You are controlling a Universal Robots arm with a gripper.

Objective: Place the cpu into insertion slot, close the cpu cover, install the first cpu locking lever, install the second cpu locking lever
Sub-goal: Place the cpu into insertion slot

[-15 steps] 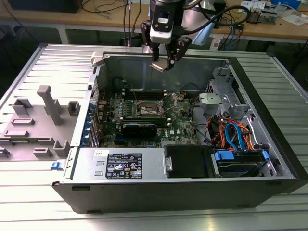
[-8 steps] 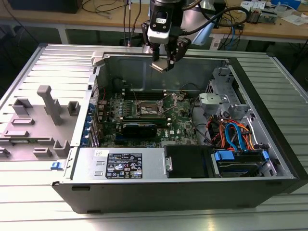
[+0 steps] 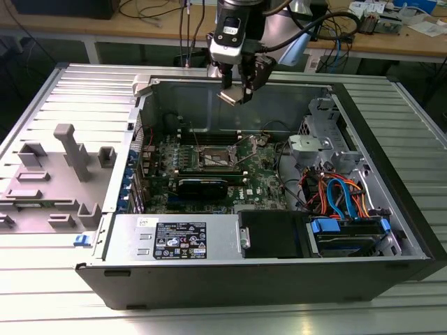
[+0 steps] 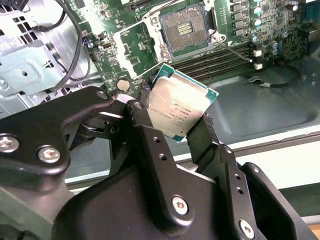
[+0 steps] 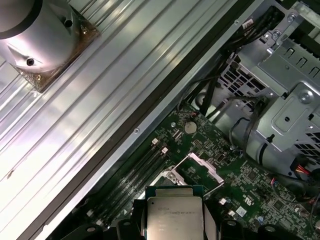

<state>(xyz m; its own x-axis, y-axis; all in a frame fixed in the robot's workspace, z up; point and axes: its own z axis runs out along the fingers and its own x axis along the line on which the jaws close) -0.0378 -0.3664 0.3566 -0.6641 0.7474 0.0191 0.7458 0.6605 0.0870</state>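
My gripper [image 3: 236, 91] hangs above the back wall of the open computer case, shut on the cpu [image 3: 230, 96], a flat silver-topped square chip. In the second wrist view the black fingers [image 4: 142, 110] clamp the cpu [image 4: 181, 102] by two opposite edges. The insertion slot [image 4: 186, 27] lies bare on the green board below and ahead, its dark centre showing. The cpu cover [image 4: 131, 56] stands swung open beside it, and thin wire levers [image 4: 235, 50] stick out to the sides. In the first wrist view the cpu [image 5: 175, 212] sits over the board near the cpu cover [image 5: 200, 167].
A long black block [image 3: 202, 187] and memory slots [image 3: 183, 136] flank the socket [image 3: 215, 157]. A power supply [image 3: 178, 239] fills the case front. A drive cage with coloured cables [image 3: 342, 199] is on the exterior view's right. A grey fixture [image 3: 63, 171] sits left.
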